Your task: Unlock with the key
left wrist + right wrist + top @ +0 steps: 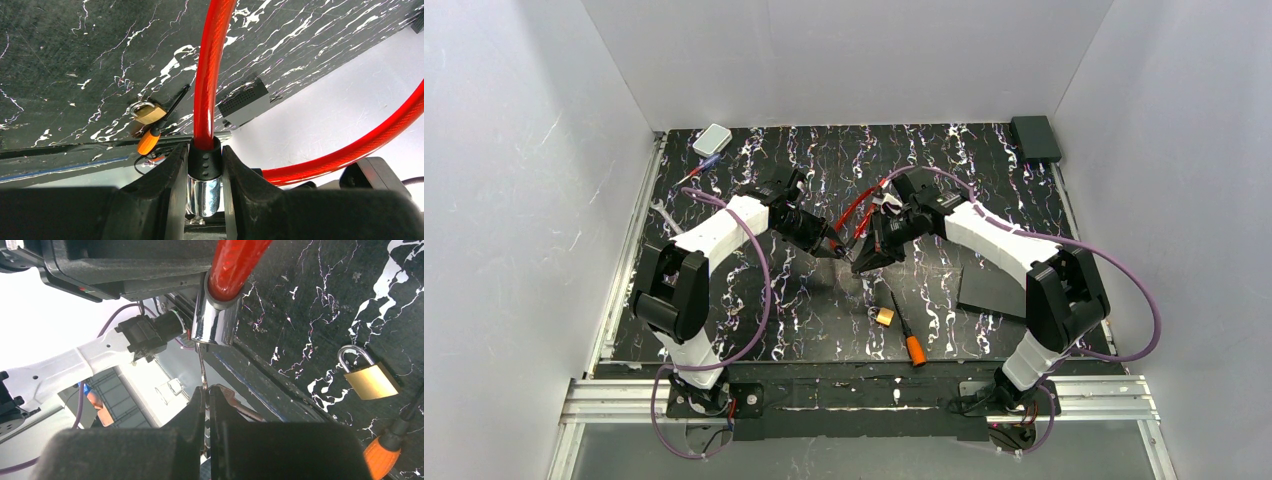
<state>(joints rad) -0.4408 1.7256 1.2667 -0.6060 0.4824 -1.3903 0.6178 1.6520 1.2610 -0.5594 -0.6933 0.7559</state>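
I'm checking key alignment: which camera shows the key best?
Right wrist: the key rises from the shut right gripper toward the chrome lock barrel. Top view: too small to tell. Left wrist: only the barrel, clamped in the left gripper.

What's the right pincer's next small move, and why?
Probably push the right pincer toward the chrome barrel to seat the key deeper: its tip meets the barrel's end, yet much of the blade shows bare. The left pincer clamps the black collar.
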